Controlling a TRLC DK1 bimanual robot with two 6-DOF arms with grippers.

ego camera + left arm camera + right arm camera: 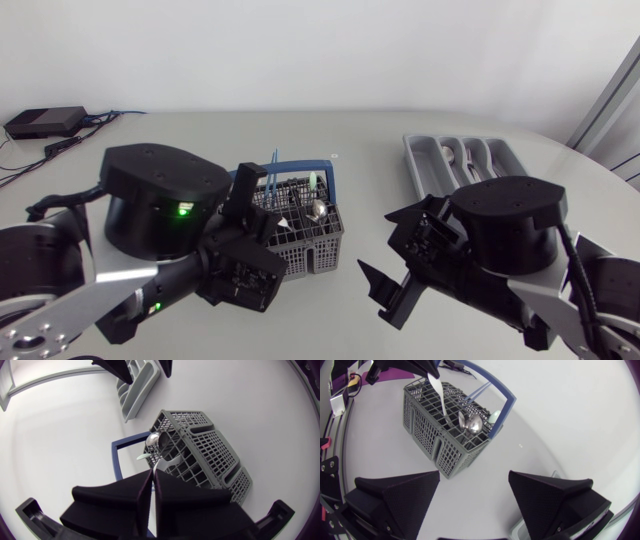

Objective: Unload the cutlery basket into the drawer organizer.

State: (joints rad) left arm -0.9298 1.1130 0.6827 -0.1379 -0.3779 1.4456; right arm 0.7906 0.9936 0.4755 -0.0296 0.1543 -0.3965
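The grey cutlery basket (318, 240) with a blue handle (300, 167) stands mid-table. My left gripper (265, 218) hangs over its near-left corner, shut on a white plastic utensil (438, 394) whose lower end still dips into the basket (435, 435). In the left wrist view the shut fingertips (152, 474) meet just above that white utensil (165, 464). Two metal spoons (470, 424), a pale green piece (494, 416) and thin blue sticks (479, 391) stay inside. The grey drawer organizer (500, 152) lies at the back right. My right gripper (385, 250) is open, right of the basket, holding nothing.
A spoon (452, 153) lies in one organizer slot. Bare tabletop runs between basket and organizer. A black box with cables (45, 122) sits at the far left corner. Seen from the left wrist, the organizer (137, 385) lies beyond the basket (200, 455).
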